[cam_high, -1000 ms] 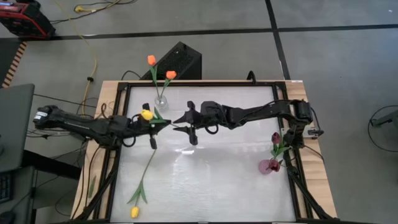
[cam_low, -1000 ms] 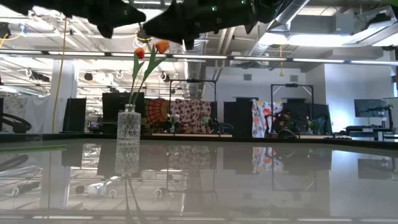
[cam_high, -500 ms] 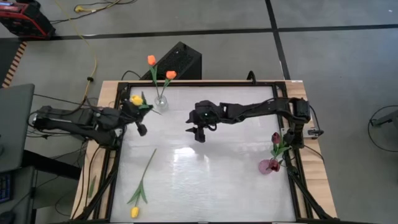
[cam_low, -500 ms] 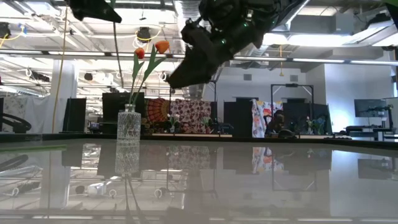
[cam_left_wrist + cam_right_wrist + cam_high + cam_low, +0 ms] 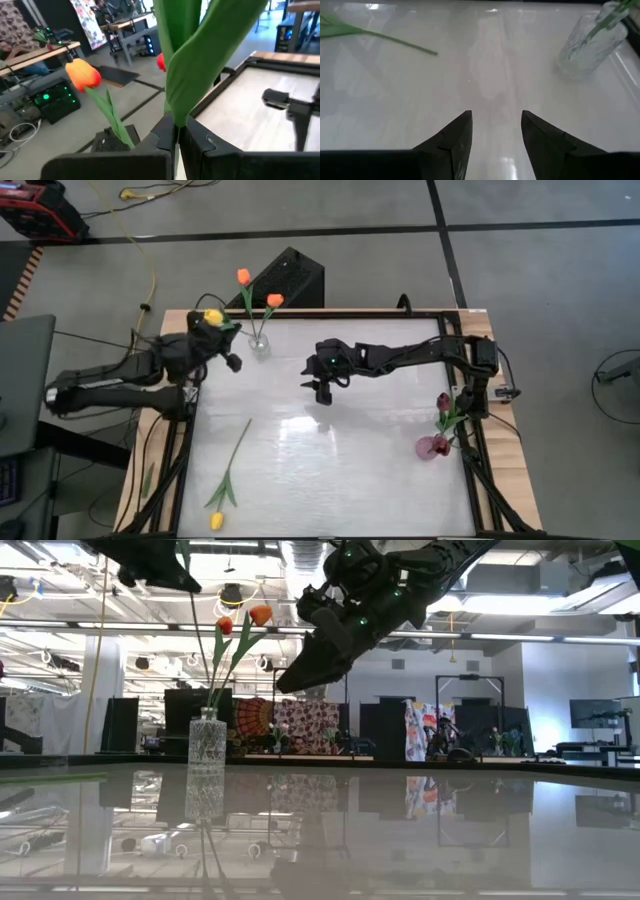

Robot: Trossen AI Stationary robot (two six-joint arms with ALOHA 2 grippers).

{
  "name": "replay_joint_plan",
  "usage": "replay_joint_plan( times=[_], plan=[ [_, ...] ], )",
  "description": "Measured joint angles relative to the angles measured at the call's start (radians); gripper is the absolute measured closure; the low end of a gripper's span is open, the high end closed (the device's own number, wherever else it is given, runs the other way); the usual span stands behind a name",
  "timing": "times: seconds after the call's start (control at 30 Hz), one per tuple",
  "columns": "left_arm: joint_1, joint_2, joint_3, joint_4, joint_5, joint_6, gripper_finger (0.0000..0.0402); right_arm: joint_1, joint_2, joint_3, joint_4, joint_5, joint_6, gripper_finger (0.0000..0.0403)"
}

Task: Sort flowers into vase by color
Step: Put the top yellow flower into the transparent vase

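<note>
The left gripper (image 5: 215, 345) has swung further toward the bench's far-left corner since the last look, fingers clamped on the stem (image 5: 176, 75) of the yellow tulip (image 5: 213, 317), its head now just beside the clear vase (image 5: 259, 343) holding two orange tulips (image 5: 243, 277). The left arm reaches in from the left edge, raised high. The right gripper (image 5: 321, 388) has come down lower, hovering mid-bench with fingers apart, pointing down. Another yellow tulip (image 5: 228, 477) lies near the front-left corner; two maroon tulips stand in the pink vase (image 5: 433, 447) at the right edge.
</note>
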Motion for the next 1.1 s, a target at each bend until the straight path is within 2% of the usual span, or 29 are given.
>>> replay_joint_plan(
  times=[0.23,0.47,0.77,1.1],
  plan=[
    [0.252,0.055,-0.001,-0.004,0.215,-0.008,0.0401,0.004,0.0,0.0,0.003,-0.001,0.013,0.021],
    [0.375,0.07,-0.001,-0.005,0.399,-0.047,0.0401,0.003,0.0,0.001,-0.002,-0.001,0.014,0.021],
    [0.407,0.115,-0.059,0.022,0.423,-0.062,0.0401,-0.006,0.0,0.001,-0.029,-0.001,-0.009,0.021],
    [0.443,0.116,-0.213,0.186,0.408,-0.111,0.0401,-0.012,0.0,0.001,-0.066,-0.001,-0.001,0.021]
  ],
)
